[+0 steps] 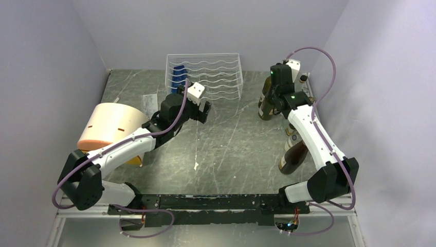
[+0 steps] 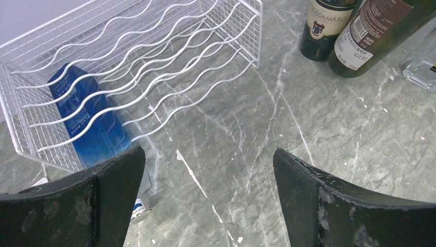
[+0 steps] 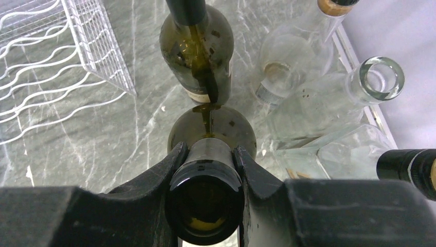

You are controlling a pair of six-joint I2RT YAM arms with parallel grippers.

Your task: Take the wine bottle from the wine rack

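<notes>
The white wire wine rack [image 1: 211, 77] stands at the back centre. A blue bottle [image 1: 178, 76] lies in its left bay, and it also shows in the left wrist view [image 2: 87, 123] inside the rack [image 2: 154, 56]. My left gripper [image 1: 201, 110] hangs open and empty just in front of the rack [image 2: 208, 170]. My right gripper [image 1: 280, 92] is shut on the neck of a dark green wine bottle [image 3: 208, 170], right of the rack [image 3: 56, 62]. That bottle [image 2: 370, 36] leans slightly, its base at or just above the tabletop.
A second dark bottle [image 3: 198, 51] stands just beyond the held one. Clear glass bottles [image 3: 329, 103] and another dark bottle [image 1: 294, 154] crowd the right side by the wall. A cream drum [image 1: 110, 126] lies at the left.
</notes>
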